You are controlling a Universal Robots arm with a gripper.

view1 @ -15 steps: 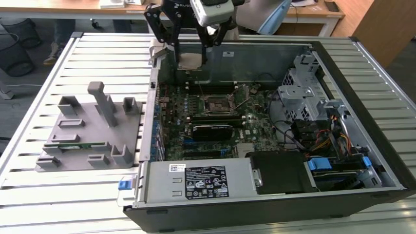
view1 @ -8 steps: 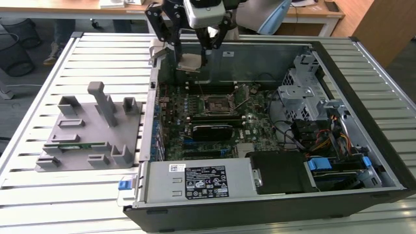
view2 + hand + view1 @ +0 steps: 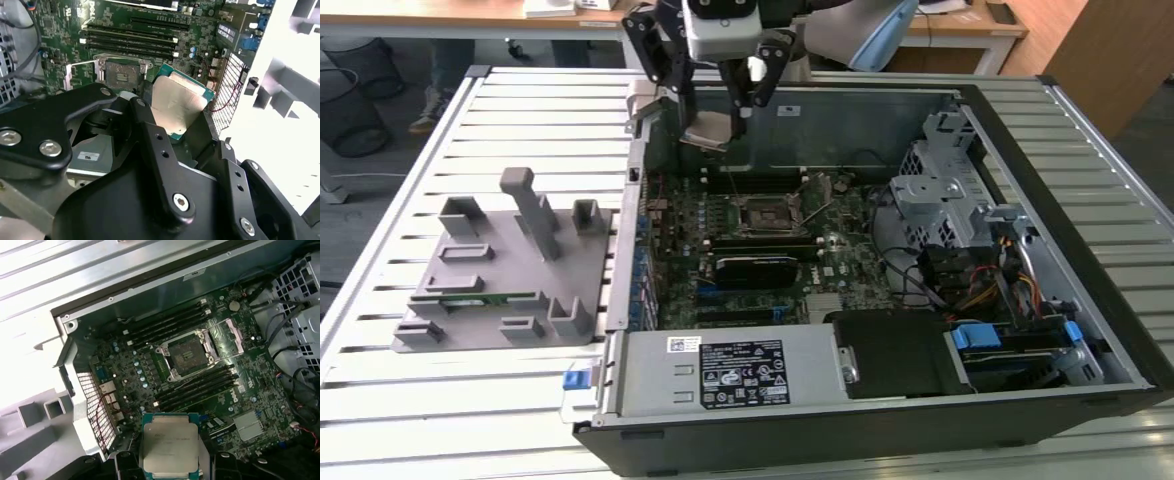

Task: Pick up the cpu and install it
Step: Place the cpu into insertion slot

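My claw is clamped on the cpu by its edges, holding it over the open case, apart from the socket.

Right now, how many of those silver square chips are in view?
1. The cpu is clamped in the gripper, held tilted above the open computer case. The socket on the board sits empty. Others could lie hidden elsewhere.

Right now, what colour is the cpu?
The cpu is silver-white with a green rim, best in the first wrist view.
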